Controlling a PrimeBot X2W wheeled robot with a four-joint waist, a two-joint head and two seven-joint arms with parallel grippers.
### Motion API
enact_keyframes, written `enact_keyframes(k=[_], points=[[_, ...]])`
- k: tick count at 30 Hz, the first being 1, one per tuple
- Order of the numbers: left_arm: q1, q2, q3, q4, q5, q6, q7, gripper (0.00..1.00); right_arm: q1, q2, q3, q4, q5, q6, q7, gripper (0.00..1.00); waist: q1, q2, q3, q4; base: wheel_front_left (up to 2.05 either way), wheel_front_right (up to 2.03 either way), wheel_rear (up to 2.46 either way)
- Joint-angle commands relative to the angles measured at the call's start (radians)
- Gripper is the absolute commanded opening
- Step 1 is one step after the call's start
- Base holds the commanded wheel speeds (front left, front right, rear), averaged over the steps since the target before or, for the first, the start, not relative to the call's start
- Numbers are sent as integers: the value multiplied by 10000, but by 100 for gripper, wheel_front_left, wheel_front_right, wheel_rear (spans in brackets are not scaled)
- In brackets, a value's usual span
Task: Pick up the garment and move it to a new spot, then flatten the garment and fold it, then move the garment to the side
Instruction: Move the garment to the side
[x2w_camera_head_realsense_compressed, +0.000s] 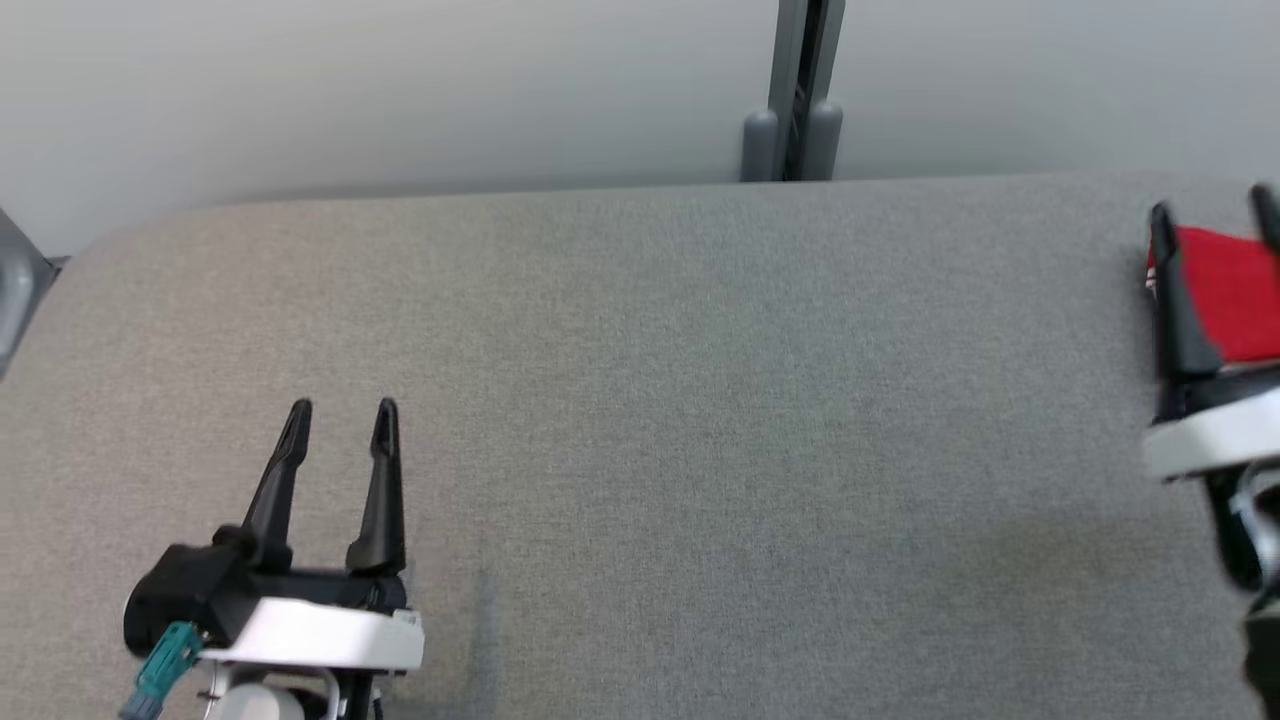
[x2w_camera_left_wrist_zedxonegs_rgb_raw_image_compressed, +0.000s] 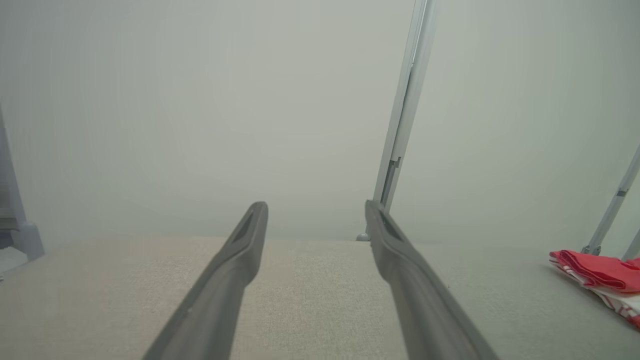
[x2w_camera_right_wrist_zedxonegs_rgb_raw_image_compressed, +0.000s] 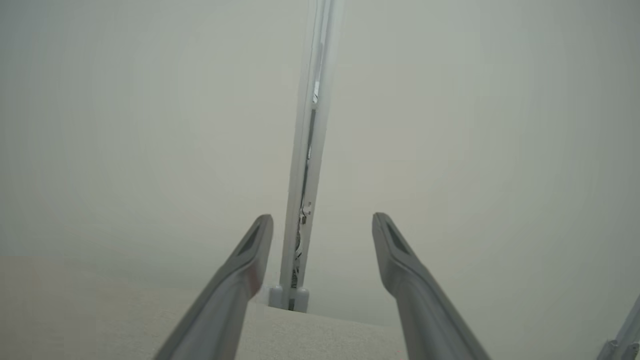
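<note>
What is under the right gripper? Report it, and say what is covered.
The red garment lies on the grey table below the open right gripper. The gripper covers the garment's near edges; it does not touch the garment.

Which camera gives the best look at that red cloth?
The left wrist view: the red-and-white fabric garment lies unobstructed on the grey padded table. The head view crops it at the edge, partly behind the right hand.

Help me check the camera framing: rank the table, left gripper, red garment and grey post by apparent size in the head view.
1. table
2. left gripper
3. red garment, cut off by the frame edge, and grey post look alike; not ranked apart.
</note>
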Motion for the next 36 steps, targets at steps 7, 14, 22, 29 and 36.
enact_keyframes(k=[7, 14, 22, 29, 36], points=[[807, 47, 144, -81, -41, 12, -5, 100, 1926, 1623, -144, -1197, -538, -9, -42, 100, 0, 0, -653, 242, 0, 0, 0], [1208, 50, 69, 295, -322, 200, -6, 100, 3136, 2378, -132, -1848, -1340, -7, -43, 100, 0, 0, -947, 318, 0, 0, 0], [1423, 46, 159, 378, -185, 240, -5, 100, 3767, 2616, 290, -1967, -1725, -7, -34, 100, 0, 0, -1005, 298, 0, 0, 0], [1487, 47, 10, 400, -45, 116, -5, 100, 3943, 2643, 183, -1993, -1503, -7, -34, 100, 0, 0, -998, 309, 0, 0, 0], [1517, 47, -98, 305, -41, 206, -5, 100, 3878, 2645, 169, -1961, -1352, -7, -34, 100, 0, 0, -958, 266, 0, 0, 0]])
